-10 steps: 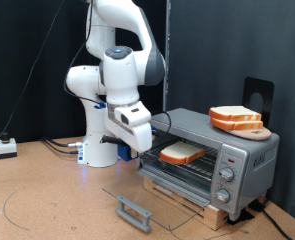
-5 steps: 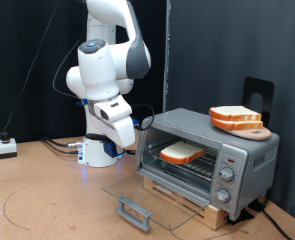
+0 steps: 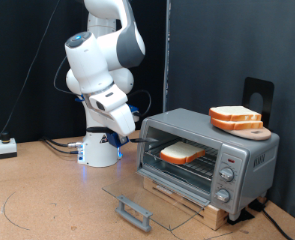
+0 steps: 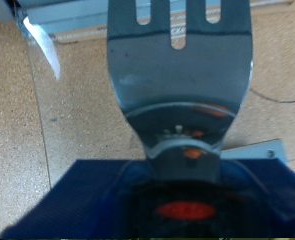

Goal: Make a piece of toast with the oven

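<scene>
Inside oven: one toast; stack perhaps two.

Silver-grey oven; cream, orange-crusted toast; white arm.

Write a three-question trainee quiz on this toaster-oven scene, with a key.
1. True or false: the oven door is shut.
2. Where is the toast? A) on the oven's rack B) in the end effector C) on the table
3. Fill in: the stack of slices sits on ___ of the oven.

Key: 1. False; the glass door lies folded down, open. 2. A. 3. top, on a board.
</scene>
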You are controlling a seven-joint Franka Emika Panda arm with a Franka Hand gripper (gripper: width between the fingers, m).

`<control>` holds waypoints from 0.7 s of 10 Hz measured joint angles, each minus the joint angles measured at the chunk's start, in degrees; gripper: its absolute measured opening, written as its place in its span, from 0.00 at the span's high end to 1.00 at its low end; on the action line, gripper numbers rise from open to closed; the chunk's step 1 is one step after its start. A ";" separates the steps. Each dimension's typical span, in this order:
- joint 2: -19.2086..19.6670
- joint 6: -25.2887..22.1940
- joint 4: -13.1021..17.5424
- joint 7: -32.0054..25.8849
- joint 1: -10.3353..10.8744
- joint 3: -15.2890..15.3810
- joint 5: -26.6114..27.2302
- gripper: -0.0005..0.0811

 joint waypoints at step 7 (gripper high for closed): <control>-3.61 -12.36 6.33 2.24 -1.14 -2.04 -1.52 0.49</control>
